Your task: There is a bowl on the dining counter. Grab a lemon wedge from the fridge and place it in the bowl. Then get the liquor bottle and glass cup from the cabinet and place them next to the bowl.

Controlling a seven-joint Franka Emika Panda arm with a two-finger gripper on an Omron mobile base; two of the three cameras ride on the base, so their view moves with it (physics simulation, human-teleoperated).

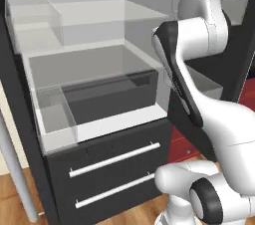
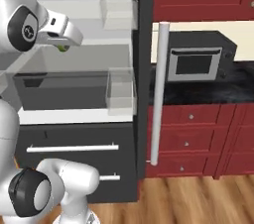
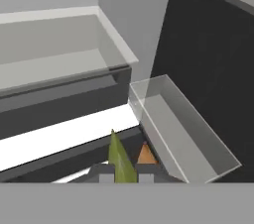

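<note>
Yellow-green lemon wedge (image 3: pixel 120 161) sat pinched in the nearly closed gripper (image 3: pixel 121 174); thin grip apparently, could slip in transit.

I saw fridge (image 1: pixel 107 169) dark grey outside, pale grey-white inside, drawer handles silver; lemon wedge (image 3: pixel 120 161) yellow-green; cabinets (image 2: pixel 198 141) dark red; counter (image 2: pixel 198 91) black; floor (image 2: pixel 188 200) brown wood grain; microwave (image 2: pixel 196 62) black, front silver

base cams flank open fridge (image 1: pixel 99 119); hand cam looks inside.
</note>
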